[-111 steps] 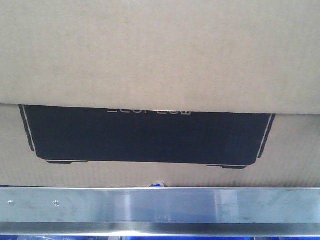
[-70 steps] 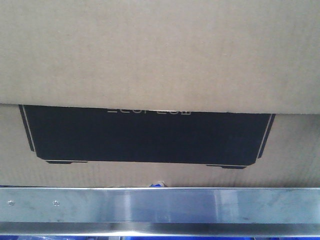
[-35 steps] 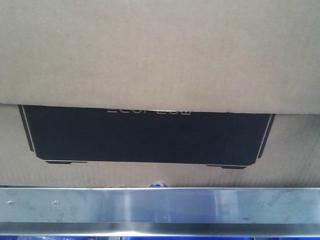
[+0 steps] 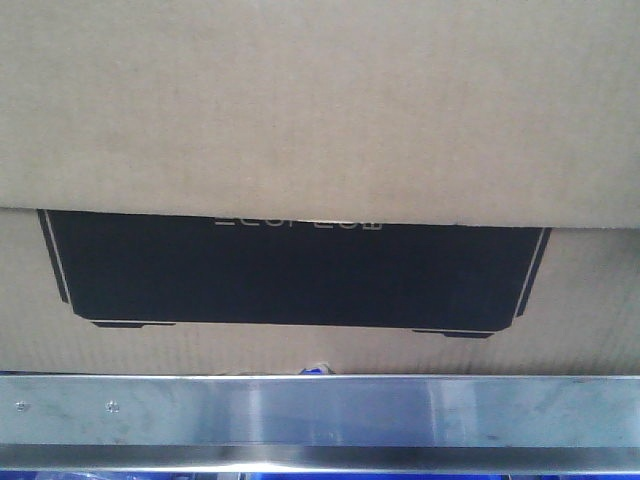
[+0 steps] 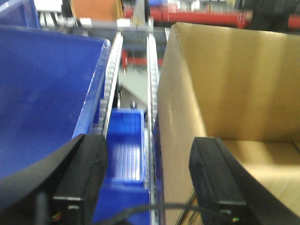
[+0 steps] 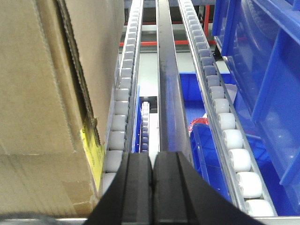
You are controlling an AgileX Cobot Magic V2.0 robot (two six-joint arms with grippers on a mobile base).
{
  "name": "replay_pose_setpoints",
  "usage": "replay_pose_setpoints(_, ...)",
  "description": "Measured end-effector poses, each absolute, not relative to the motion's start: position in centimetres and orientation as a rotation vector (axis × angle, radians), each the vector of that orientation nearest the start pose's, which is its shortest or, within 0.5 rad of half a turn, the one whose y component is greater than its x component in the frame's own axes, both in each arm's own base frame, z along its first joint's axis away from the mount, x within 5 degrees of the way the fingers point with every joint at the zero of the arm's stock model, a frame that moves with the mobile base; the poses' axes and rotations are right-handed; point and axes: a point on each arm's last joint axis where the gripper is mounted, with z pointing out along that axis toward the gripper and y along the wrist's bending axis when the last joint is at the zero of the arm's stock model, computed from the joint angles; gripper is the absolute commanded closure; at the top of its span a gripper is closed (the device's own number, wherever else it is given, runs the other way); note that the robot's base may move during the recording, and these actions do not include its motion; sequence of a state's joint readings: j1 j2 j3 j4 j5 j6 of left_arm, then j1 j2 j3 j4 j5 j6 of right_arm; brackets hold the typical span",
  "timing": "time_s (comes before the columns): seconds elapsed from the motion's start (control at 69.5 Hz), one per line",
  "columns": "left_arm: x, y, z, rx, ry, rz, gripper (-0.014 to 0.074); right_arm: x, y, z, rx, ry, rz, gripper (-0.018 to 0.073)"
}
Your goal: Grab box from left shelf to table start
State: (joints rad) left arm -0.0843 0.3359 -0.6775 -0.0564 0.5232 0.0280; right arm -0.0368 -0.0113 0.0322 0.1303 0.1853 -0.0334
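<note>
Brown box [image 4: 320, 110] with black print sits behind the shelf's silver rail [image 4: 320, 410].

I see the large brown corrugated cardboard box [image 4: 320, 110] filling the top of the front view: matt, fibrous paper with fine ribbing. Its black trapezoid print [image 4: 290, 270] is flat and dull. Along the bottom, the brushed silver metal rail [image 4: 320, 410] has a soft sheen. In the right wrist view, the white rollers [image 6: 228, 123] look like smooth plastic, the blue bin [image 6: 262, 70] at right is glossy plastic, and the right gripper [image 6: 153, 159] is matt black.
</note>
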Motion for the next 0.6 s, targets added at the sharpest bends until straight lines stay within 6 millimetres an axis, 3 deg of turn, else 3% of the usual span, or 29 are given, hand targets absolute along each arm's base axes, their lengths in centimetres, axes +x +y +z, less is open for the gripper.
replay_pose_setpoints(0.23,7.8,-2.6,42.6,0.262,1.804,-0.252,0.0290,5.6,0.0,18.6,0.093,1.686,0.064,0.0502)
replay_pose_setpoints(0.374,10.6,-4.5,43.9,0.352,1.916,-0.310,0.0290,5.6,0.0,18.6,0.093,1.686,0.064,0.0502)
replay_pose_setpoints(0.604,16.6,-5.7,43.9,0.253,2.147,-0.234,0.0290,5.6,0.0,18.6,0.093,1.686,0.064,0.0502)
